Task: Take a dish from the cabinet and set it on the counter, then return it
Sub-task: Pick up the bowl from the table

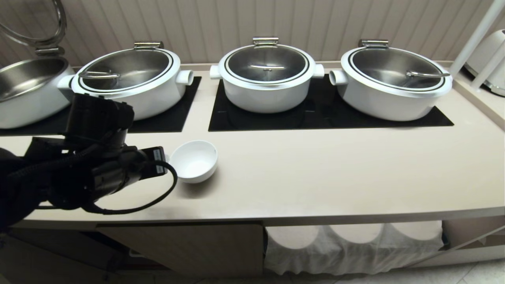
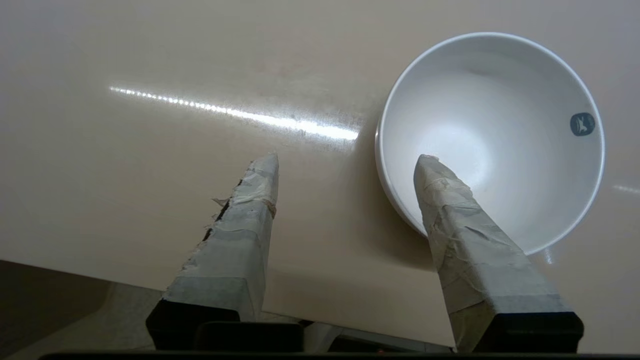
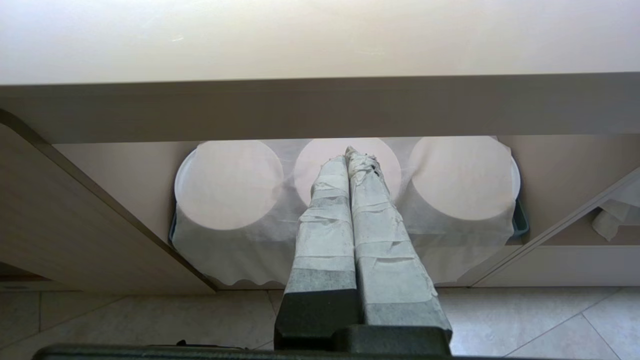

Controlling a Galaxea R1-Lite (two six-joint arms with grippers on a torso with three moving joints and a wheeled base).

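Bowl [image 1: 194, 161] upright on counter [image 1: 315, 169] nr front edge; L gripper [image 2: 345, 165] fingers parted, straddling its rim w/o pinching, prob. to regrip; R gripper [image 3: 350, 152] closed, empty, below counter.

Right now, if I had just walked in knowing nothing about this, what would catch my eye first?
Probably the row of big white glass-lidded pots on black hob plates along the back of the counter. Next, the small white bowl sitting alone near the counter's front edge, with the robot's black left arm reaching in from the left, its left gripper open, one taped finger over the bowl's rim and the other outside. Below the counter, white cloth drapes over round shapes.
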